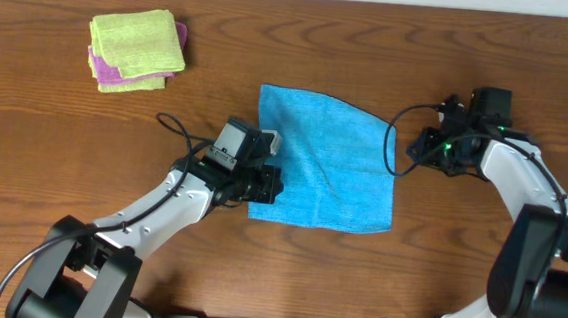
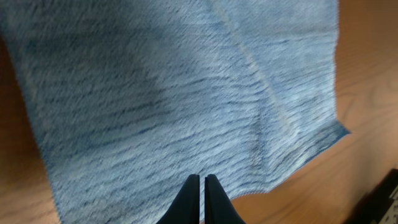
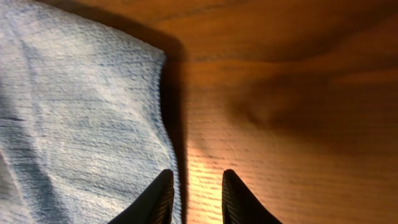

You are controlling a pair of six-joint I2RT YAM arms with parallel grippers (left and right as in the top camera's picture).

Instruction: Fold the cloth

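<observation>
One sky-blue square terry cloth (image 1: pixel 329 167) lies rumpled on the brown wooden counter (image 1: pixel 392 46), with no clean fold visible yet. Left jaws are pressed together above its near-left edge, holding nothing. Right jaws stand narrowly apart, empty, just beside its right edge. Folding looks barely begun.

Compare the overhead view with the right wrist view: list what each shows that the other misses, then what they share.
Only overhead: the folded green cloth stacked on a purple cloth at the far left of the table, both arms, and the left hand at the blue cloth's left edge.
Only right wrist: up close, the right hand has its fingers parted at the cloth's edge, bare wood between them, gripping nothing.
Both: the blue cloth and the wooden table.
</observation>
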